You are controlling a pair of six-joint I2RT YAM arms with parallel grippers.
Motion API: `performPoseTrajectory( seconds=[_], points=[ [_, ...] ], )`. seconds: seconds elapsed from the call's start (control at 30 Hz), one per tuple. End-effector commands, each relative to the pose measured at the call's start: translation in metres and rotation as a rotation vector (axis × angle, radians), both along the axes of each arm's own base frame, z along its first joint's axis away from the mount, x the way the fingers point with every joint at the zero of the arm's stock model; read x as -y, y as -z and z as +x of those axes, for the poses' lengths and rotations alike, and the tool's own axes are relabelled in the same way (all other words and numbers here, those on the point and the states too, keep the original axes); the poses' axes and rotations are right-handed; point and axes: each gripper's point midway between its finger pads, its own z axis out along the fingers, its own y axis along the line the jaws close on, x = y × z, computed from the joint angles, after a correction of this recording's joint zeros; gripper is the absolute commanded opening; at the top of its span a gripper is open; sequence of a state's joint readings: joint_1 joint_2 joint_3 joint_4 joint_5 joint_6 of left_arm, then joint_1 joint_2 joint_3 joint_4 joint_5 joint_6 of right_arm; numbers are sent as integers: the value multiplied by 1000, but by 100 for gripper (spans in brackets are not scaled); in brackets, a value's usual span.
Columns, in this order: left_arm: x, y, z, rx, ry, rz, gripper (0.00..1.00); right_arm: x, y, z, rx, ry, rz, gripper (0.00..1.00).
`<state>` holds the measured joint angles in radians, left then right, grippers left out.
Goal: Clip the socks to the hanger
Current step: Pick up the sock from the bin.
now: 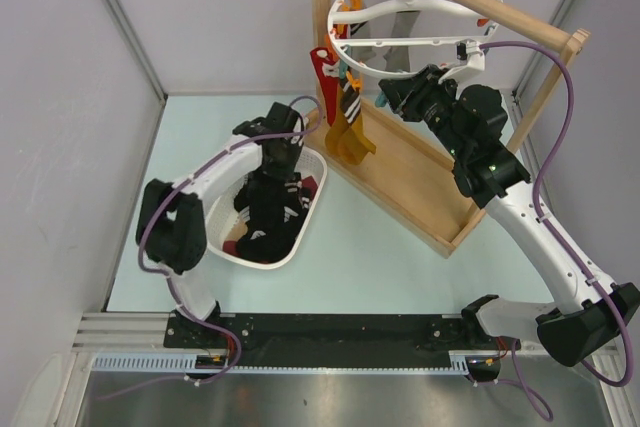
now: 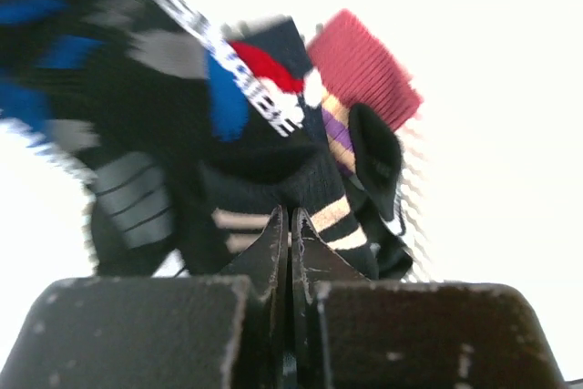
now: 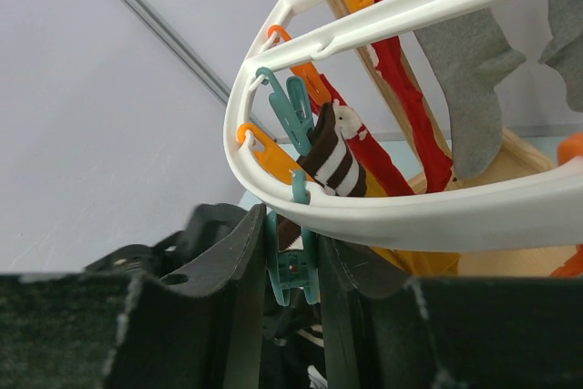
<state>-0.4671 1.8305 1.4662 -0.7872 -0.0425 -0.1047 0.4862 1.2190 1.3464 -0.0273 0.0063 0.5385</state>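
Note:
The white ring hanger (image 1: 350, 42) hangs from a wooden rail, with a red sock (image 1: 322, 67) and a yellow sock (image 1: 350, 137) clipped to it. In the right wrist view the ring (image 3: 410, 211) crosses just above my right gripper (image 3: 293, 225), which is shut on a teal clip (image 3: 293, 266). A brown-and-white striped sock (image 3: 332, 157) hangs right behind it. My left gripper (image 1: 287, 179) is down in the basket of socks (image 1: 262, 239). In the left wrist view it (image 2: 290, 216) is shut, its tips pinching a black sock with beige stripes (image 2: 337, 216).
The white basket (image 1: 318, 172) stands left of the wooden frame base (image 1: 420, 187). The rail (image 1: 480, 2) runs diagonally over the right arm (image 1: 500, 172). Grey socks (image 3: 465, 52) and orange clips (image 3: 264, 152) hang on the ring. A dark red ribbed sock (image 2: 364, 70) lies in the pile.

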Motion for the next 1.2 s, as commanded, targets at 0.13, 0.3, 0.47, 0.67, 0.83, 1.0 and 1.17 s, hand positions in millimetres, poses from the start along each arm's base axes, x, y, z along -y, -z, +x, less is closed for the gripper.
performPoseTrajectory(
  seconds=[0.13,0.3,0.47,0.67,0.83,1.0,1.17],
  points=[
    [-17,-114,16,416,-96,-114,0,11,-23,-5,67,19,27,0],
    [-16,-153,16,619,-90,-226,0,11,-23,-5,68,20,32,0],
    [0,-197,-1,846,-5,-443,0,6,-23,-7,71,-10,41,0],
    [36,-246,-27,1043,154,-633,0,3,-23,-7,72,-27,49,0],
    [77,-282,-54,1150,345,-720,0,1,-24,-8,79,-40,49,0],
    [115,-309,-75,1227,496,-779,0,1,-24,-8,81,-46,49,0],
    [142,-320,-78,1229,571,-820,0,2,-26,-9,86,-54,48,0]
  ],
)
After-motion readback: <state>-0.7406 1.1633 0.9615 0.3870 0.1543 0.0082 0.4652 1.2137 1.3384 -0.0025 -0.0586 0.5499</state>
